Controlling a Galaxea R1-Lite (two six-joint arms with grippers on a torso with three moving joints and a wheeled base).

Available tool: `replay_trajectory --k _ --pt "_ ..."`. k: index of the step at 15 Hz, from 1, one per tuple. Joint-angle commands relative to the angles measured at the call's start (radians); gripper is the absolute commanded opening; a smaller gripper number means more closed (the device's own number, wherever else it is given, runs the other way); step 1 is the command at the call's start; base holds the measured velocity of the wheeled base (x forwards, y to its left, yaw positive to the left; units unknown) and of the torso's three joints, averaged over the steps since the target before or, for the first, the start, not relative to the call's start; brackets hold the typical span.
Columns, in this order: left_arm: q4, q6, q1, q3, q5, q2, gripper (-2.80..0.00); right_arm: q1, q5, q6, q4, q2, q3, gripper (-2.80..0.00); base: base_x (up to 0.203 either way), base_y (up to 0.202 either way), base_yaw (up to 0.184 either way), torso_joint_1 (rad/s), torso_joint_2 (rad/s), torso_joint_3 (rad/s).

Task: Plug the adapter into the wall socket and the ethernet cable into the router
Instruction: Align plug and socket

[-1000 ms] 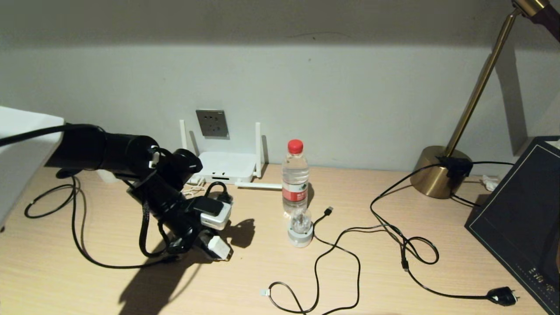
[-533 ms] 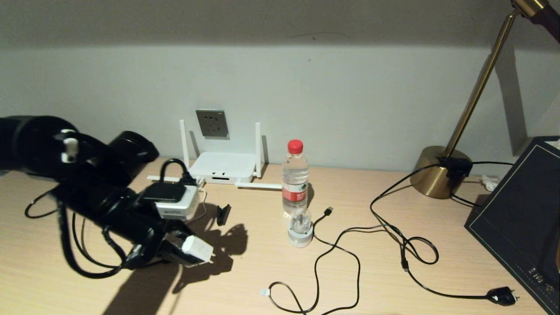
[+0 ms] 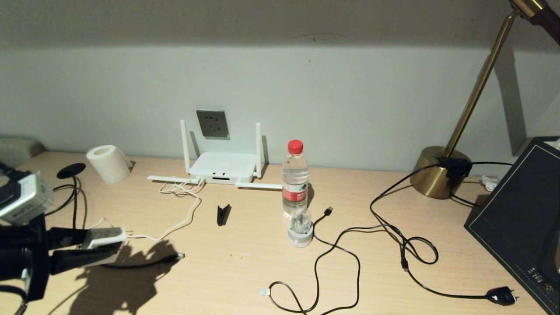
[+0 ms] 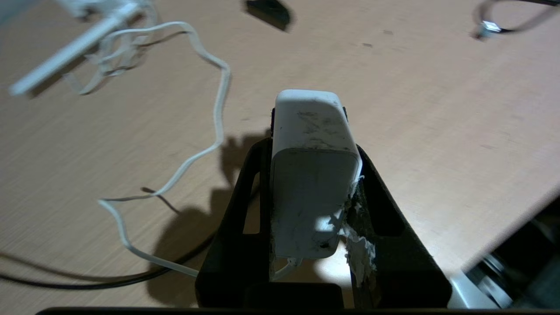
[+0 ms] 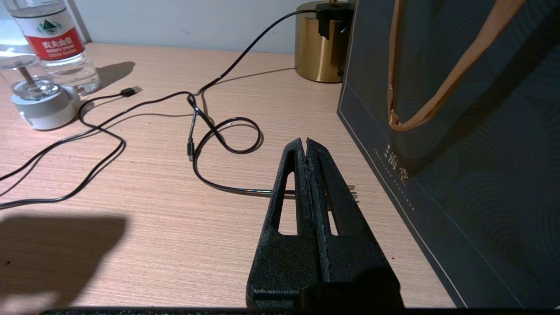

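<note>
The left pincer (image 3: 103, 245) grips the adapter (image 3: 105, 234); carry it toward one o'clock, prongs facing the wall socket (image 3: 212, 123).

left arm low at my left edge
my left gripper (image 3: 94, 245) clamps level; right gripper (image 5: 306, 146) pressed closed.

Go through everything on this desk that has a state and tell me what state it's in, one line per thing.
adapter: held in the left claw, unplugged, above the desk.
wall socket: nothing plugged in.
router: two antennas up, two lying flat; white cord attached.
ethernet cable: loose on the desk, not in the router.
right claw: shut, holding nothing.
water bottle: upright, red cap on.
toilet paper roll: standing on its end.
</note>
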Motion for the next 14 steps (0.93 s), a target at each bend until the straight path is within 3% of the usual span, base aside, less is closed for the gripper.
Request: replay_trajectory --k 1,3,4,6,9,10,12,14 --pt "-0.496 -0.062 0.093 0.168 -0.043 0.024 -2.80 0.000 0.001 0.000 -0.001 0.002 0.035 -2.80 0.000 0.000 0.000 0.000 0.00 0.000" --pt "-0.750 -0.178 0.071 0.198 -0.048 0.114 -2.80 0.000 0.002 -0.003 -0.001 0.002 0.035 -2.80 0.000 0.000 0.000 0.000 0.00 0.000" --pt "-0.795 -0.216 0.017 0.194 -0.008 0.136 -2.80 0.000 0.001 -0.003 -0.003 0.002 0.035 -2.80 0.000 0.000 0.000 0.000 0.00 0.000" --pt "-0.900 -0.348 -0.117 0.143 0.179 0.185 -2.80 0.000 0.001 -0.002 -0.003 0.002 0.035 -2.80 0.000 0.000 0.000 0.000 0.00 0.000" --pt "-1.016 -0.630 -0.343 0.038 0.389 0.318 -2.80 0.000 0.001 -0.002 -0.003 0.002 0.035 -2.80 0.000 0.000 0.000 0.000 0.00 0.000" --pt "-1.049 -0.698 -0.414 0.009 0.460 0.366 -2.80 0.000 0.001 -0.002 -0.003 0.002 0.035 -2.80 0.000 0.000 0.000 0.000 0.00 0.000" --pt "-1.164 -0.761 -0.500 -0.038 0.593 0.502 -2.80 0.001 0.001 -0.002 -0.003 0.002 0.035 -2.80 0.000 0.000 0.000 0.000 0.00 0.000" --pt "-1.424 -0.803 -0.537 -0.051 0.659 0.647 -2.80 0.001 0.001 -0.003 -0.003 0.002 0.035 -2.80 0.000 0.000 0.000 0.000 0.00 0.000"
